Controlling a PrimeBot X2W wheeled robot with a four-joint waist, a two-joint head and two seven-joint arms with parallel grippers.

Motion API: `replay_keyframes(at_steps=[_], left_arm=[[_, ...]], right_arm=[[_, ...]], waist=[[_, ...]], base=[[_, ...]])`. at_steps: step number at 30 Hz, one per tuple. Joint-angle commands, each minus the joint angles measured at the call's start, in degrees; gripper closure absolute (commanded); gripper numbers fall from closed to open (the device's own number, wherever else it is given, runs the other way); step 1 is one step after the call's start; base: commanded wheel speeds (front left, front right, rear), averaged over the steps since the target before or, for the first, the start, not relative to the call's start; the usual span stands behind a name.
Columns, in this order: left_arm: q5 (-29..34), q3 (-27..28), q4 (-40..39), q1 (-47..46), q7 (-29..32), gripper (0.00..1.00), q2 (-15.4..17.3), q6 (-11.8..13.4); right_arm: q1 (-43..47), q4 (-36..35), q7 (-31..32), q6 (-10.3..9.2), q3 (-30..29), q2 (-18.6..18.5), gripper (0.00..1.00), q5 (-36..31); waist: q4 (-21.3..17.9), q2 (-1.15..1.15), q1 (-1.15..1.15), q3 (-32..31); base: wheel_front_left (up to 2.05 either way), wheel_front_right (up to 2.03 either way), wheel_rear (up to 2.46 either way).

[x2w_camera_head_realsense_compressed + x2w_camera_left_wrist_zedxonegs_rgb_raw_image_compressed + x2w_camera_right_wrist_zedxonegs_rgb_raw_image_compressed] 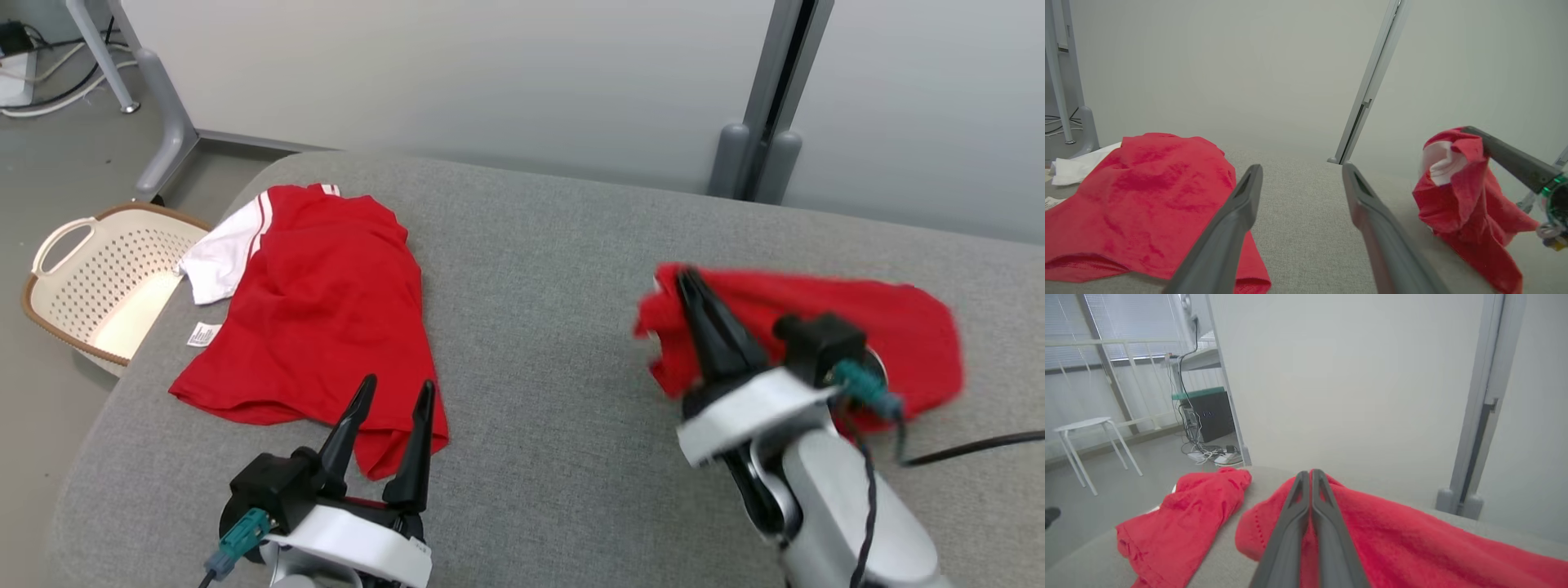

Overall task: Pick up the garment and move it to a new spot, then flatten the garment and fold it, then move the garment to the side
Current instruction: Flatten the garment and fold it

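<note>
Right now my right gripper (692, 290) is clenched on a bunched edge of the red garment (914, 327), and in the right wrist view my two fingers are pressed together with the cloth spilling away on both sides of them. The garment sits on the right side of the grey padded tabletop (555, 327). Its pinched end is raised off the surface and the rest trails to the right in a loose heap. In the left wrist view a white patch shows inside the raised fold, though I cannot tell whether it is a sleeve or a lining. I judge the fabric light, soft and limp, so it will sag and fold on itself from a single pinch. For flattening I would want hold of a hem corner or shoulder seam, ideally two points well apart. My left gripper (397, 385) is released, its jaws wide, hovering at the near left over the hem of a second red-and-white shirt (318, 286), which lies spread on the left. A perforated laundry basket (122, 269) stands on the floor beyond the left edge.
</note>
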Motion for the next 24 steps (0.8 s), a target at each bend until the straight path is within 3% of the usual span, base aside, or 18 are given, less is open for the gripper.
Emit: replay_keyframes(at_steps=[1,8,11,15,18,19,20,24], left_arm=[[0.15,0.75,-0.01,0.42,-0.11,0.0,0.22,0.5],[0.24,1.9,-0.17,1.76,-0.11,0.0,0.21,0.74],[0.28,2.04,-0.28,2.45,-0.11,0.0,0.19,0.77],[0.32,2.16,-0.54,1.62,-0.1,0.0,0.21,0.7],[0.55,2.08,-0.63,0.07,-0.11,0.0,0.18,0.33],[0.58,2.16,-0.6,-0.28,-0.11,0.0,0.22,0.21],[0.55,2.14,-0.47,-0.65,-0.1,0.0,0.21,0.07],[0.76,1.59,0.09,-2.12,-0.11,0.0,0.22,-0.33]], right_arm=[[-1.83,-2.21,-0.87,0.0,1.24,-0.15,1.0,4.41],[-7.82,-9.58,-2.55,0.0,-0.04,-0.18,1.0,16.96],[-8.25,-10.1,-2.81,0.0,-4.0,-0.24,1.0,20.9],[-6.2,-6.24,-1.51,0.0,-12.61,-0.18,1.0,21.4],[-4.99,2.61,1.39,0.0,-22.14,-1.65,1.0,18.34],[-5.37,5.85,1.4,0.0,-25.03,-2.81,0.6,16.68],[-6.04,9.74,1.5,0.0,-27.98,-4.03,0.0,15.34],[-8.99,23.49,0.47,0.01,-37.22,-8.44,0.0,7.85]], waist=[[-0.54,0.0,0.0,-0.92],[-1.86,0.0,0.0,-2.16],[-2.84,0.0,0.0,-1.99],[-4.05,0.0,0.0,-0.1],[-4.65,0.0,0.0,1.84],[-4.81,0.0,0.0,2.43],[-4.93,0.0,0.0,2.95],[-5.31,0.0,0.0,4.74]], base=[[0.0,0.0,0.0],[0.0,0.0,0.0],[0.0,0.0,0.0],[0.0,0.0,0.0],[0.0,0.0,0.0],[0.0,0.0,0.0],[0.0,0.0,0.0],[0.0,0.0,0.0]])
